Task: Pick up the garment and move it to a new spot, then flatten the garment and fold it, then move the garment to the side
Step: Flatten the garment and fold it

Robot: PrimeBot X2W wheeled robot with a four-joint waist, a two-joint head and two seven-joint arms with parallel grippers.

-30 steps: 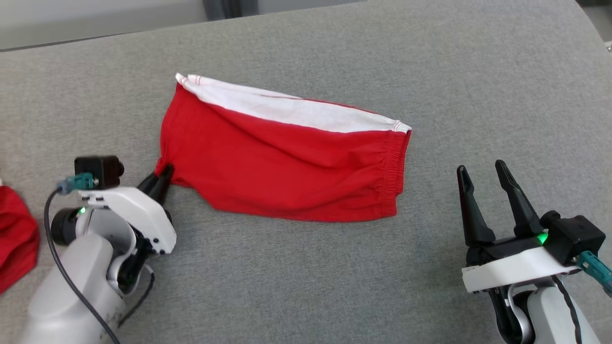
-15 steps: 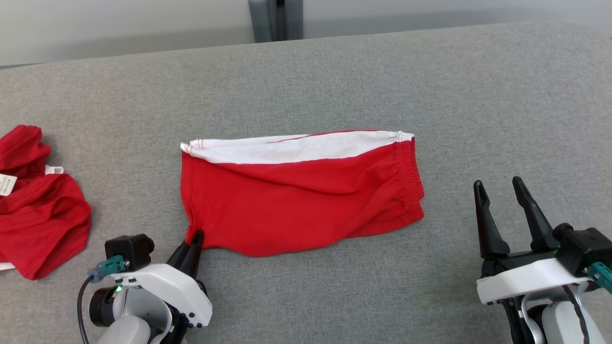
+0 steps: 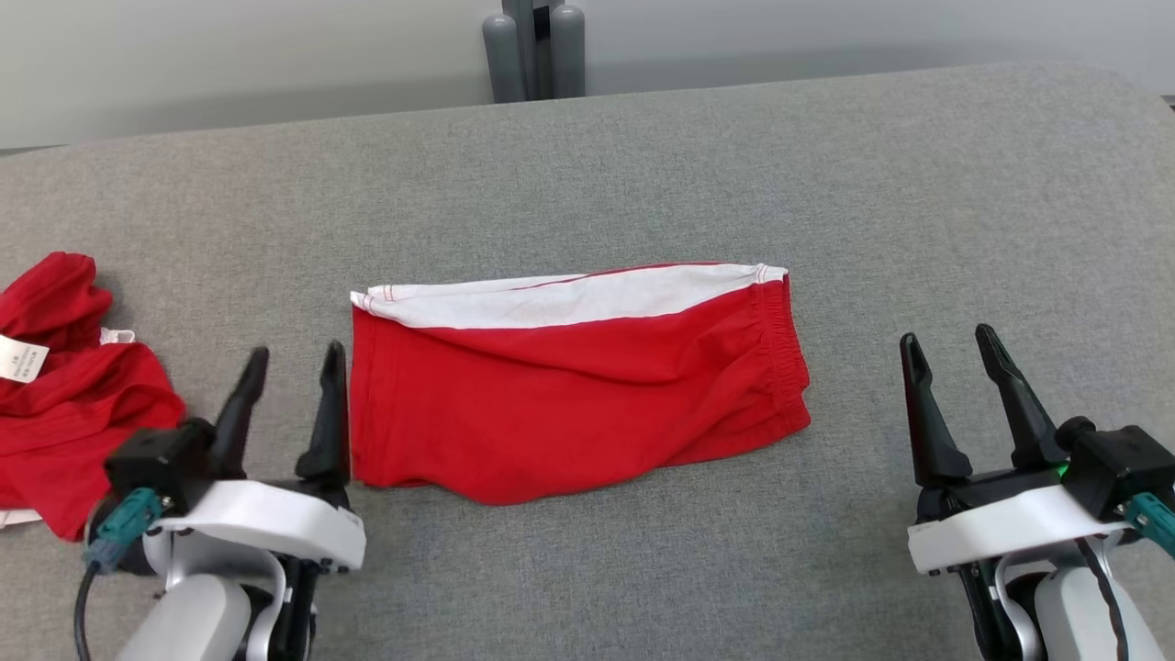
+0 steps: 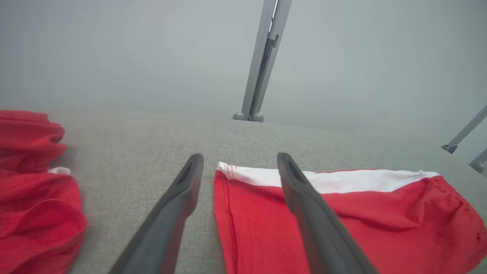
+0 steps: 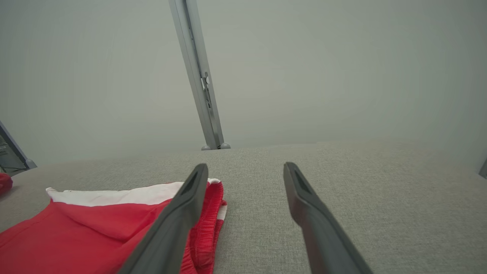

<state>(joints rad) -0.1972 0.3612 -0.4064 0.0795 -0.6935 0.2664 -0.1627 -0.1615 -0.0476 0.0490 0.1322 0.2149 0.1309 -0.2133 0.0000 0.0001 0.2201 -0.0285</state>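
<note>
The left hand (image 3: 298, 352) sits at the lower left of the head view, its two dark fingers (image 3: 327, 418) spread wide and pointing away from the robot, with nothing between them. Its white wrist housing (image 3: 266, 523) lies level behind the fingers, so the hand is held nearly flat, well above the worktop (image 3: 643, 165). The finger nearer the middle stands just beside the left edge of the red shorts (image 3: 569, 404); it is too high to touch the cloth. In the left wrist view that same hem runs up between the two fingers, and the right-side finger crosses in front of the fabric.

The right hand (image 3: 946, 336) mirrors this pose at the lower right, fingers likewise parted and empty, angled slightly leftward up the head view. It is clear of the shorts, with a strip of bare grey cloth surface between it and the gathered elastic waistband on the garment's right end.

The red shorts lie in the middle of the worktop, folded into a broad strip, with a white band along the far edge and soft wrinkles across the red face. Off to the left, apart from them, lies a crumpled red garment (image 3: 64, 413) with a small white label (image 3: 18, 358). A grey post (image 3: 532, 55) rises behind the far edge of the worktop.
</note>
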